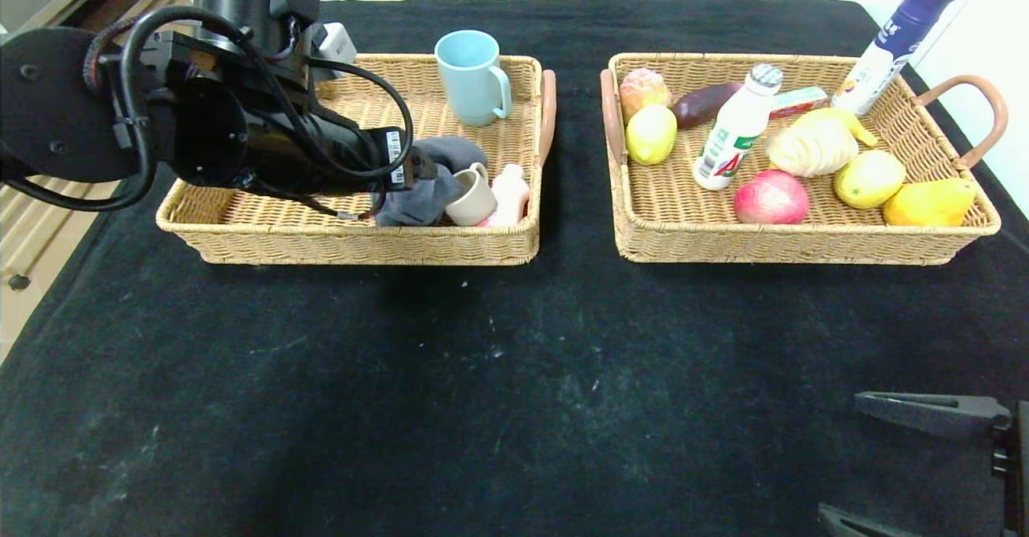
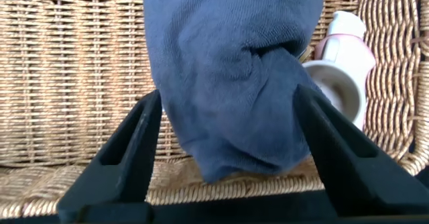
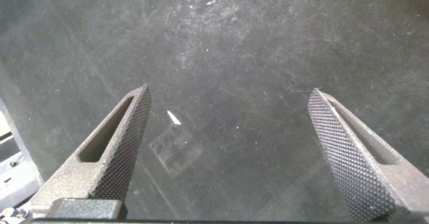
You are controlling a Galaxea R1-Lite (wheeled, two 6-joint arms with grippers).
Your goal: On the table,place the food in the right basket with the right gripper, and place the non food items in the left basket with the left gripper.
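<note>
My left gripper (image 1: 414, 174) hangs over the left basket (image 1: 354, 241), open, with a crumpled grey-blue cloth (image 1: 434, 195) lying between its spread fingers (image 2: 134, 150) on the basket floor. In the left wrist view the cloth (image 2: 228, 63) fills the gap of the left gripper (image 2: 226, 93). A small beige cup (image 1: 473, 198) and a pink bottle (image 1: 512, 191) lie beside the cloth. The right basket (image 1: 788, 249) holds fruit, a white drink bottle (image 1: 735, 127) and other food. My right gripper (image 1: 838, 454) is parked low over the table at the near right, open and empty (image 3: 229, 93).
A light blue mug (image 1: 470, 75) stands at the back of the left basket. A tall white bottle with a purple cap (image 1: 896, 43) leans at the right basket's far right corner. Black cloth (image 1: 498, 392) covers the table in front of both baskets.
</note>
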